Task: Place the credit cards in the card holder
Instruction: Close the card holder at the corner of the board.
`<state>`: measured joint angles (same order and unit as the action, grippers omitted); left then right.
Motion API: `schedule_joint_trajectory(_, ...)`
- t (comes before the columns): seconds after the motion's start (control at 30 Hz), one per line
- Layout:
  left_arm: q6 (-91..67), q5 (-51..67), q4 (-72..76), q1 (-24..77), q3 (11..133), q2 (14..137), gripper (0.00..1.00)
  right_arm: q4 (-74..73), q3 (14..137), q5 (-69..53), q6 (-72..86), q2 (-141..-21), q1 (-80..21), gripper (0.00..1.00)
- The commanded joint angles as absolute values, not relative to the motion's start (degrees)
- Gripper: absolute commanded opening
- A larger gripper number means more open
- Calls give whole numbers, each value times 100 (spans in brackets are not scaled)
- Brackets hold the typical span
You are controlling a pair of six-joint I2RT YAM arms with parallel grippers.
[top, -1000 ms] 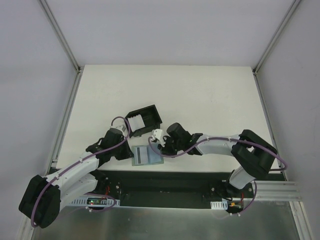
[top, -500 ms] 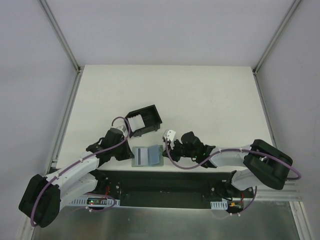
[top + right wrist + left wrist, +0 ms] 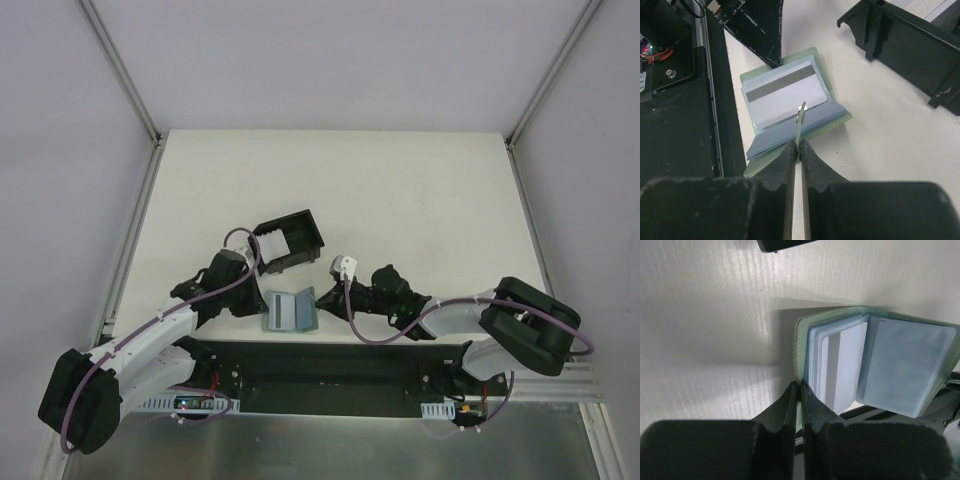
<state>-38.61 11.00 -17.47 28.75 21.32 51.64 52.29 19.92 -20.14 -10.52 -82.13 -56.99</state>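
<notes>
The grey-green case [image 3: 288, 310] lies open like a booklet at the table's near edge, its clear sleeves fanned out. A whitish-grey credit card [image 3: 785, 95] with a dark stripe sits in a sleeve, and shows as a white card [image 3: 845, 365] in the left wrist view. My left gripper [image 3: 800, 386] is shut on the case's left cover edge [image 3: 801, 340]. My right gripper [image 3: 799, 145] is shut on the case's thin snap tab [image 3: 801, 112], which stands upright. The black card holder [image 3: 290, 243] stands just behind the case, also at upper right [image 3: 910, 45].
The black base strip [image 3: 330, 360] runs along the near table edge right beside the case, seen again at left [image 3: 680, 125]. White tabletop [image 3: 400, 200] stretches behind, bounded by metal side rails [image 3: 140, 230].
My right arm has risen and turned and its jaws have closed on the case's tab. The case's right flap has lifted. The left arm has barely shifted.
</notes>
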Motion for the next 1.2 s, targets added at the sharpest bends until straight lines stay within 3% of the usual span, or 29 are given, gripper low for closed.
schedule_joint_trajectory(0.0,-3744,1651,-1723,2839,2531,5142,7,5713,2162,-2443,-914,-8498,-5730,8)
schedule_joint_trajectory(0.4,-3779,2680,-1213,2848,2645,5221,14,6178,2215,-2461,-835,-8886,-5757,7)
schedule_joint_trajectory(0.7,-4034,3410,-291,2891,2646,5835,18,7425,1899,-2330,-572,-9246,-5748,8)
schedule_joint_trajectory(0.9,-4227,3296,289,3146,2558,6529,20,7656,1731,-2180,-431,-9255,-5731,21)
schedule_joint_trajectory(1.07,-4342,3129,492,3278,2505,6925,21,6989,1810,-2153,-325,-8948,-5730,33)
schedule_joint_trajectory(1.17,-4333,3024,501,3287,2505,7075,23,6593,1758,-1935,-273,-8615,-5730,35)
